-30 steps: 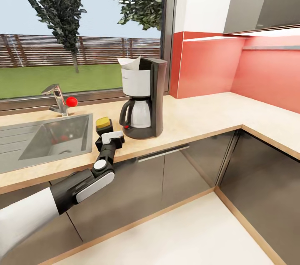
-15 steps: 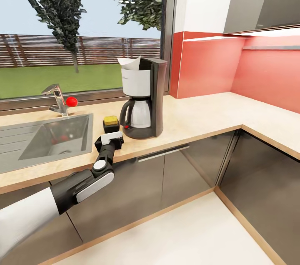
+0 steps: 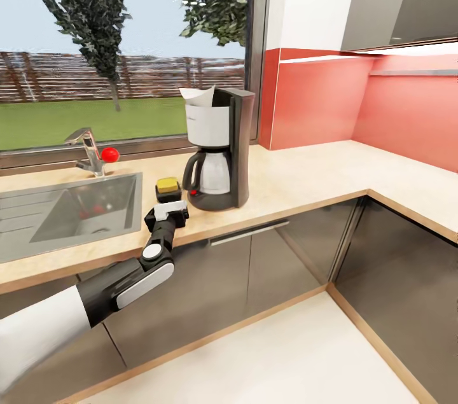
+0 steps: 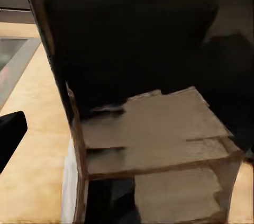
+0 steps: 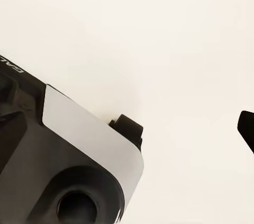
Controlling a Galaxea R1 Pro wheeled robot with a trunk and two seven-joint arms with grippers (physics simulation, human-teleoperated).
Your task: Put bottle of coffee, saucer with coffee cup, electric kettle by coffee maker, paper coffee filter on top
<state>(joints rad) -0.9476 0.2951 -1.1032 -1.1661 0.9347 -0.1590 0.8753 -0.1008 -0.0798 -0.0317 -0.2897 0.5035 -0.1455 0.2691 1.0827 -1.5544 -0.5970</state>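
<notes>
Fingers of the left gripper (image 3: pixel 166 198) cannot be made out clearly in the head view, where the white and black wrist housing hides them; whether they are parted or closed cannot be told. That gripper sits over the front edge of the tabletop (image 3: pixel 299 178), just in front of the bottle of coffee (image 3: pixel 168 189), a small dark jar with a yellow lid; contact between the two cannot be confirmed. The bottle stands upright on the tabletop, between the sink (image 3: pixel 70 213) and the coffee maker (image 3: pixel 216 149), just beside the maker's base. The coffee maker is upright near the window (image 3: pixel 127 41), its glass carafe seated under the white filter housing, and a white paper coffee filter (image 3: pixel 198 96) sticks up from its top. A faucet (image 3: pixel 88 151) with a red knob stands behind the sink basin. The left wrist view is close and dark: a large dark body (image 4: pixel 137 38) over the tan tabletop, and one black fingertip (image 4: pixel 9 131) at the edge. The right wrist view shows pale floor (image 5: pixel 159 38) and part of the robot's grey and black body (image 5: pixel 63 160); the right gripper's fingers cannot be judged
</notes>
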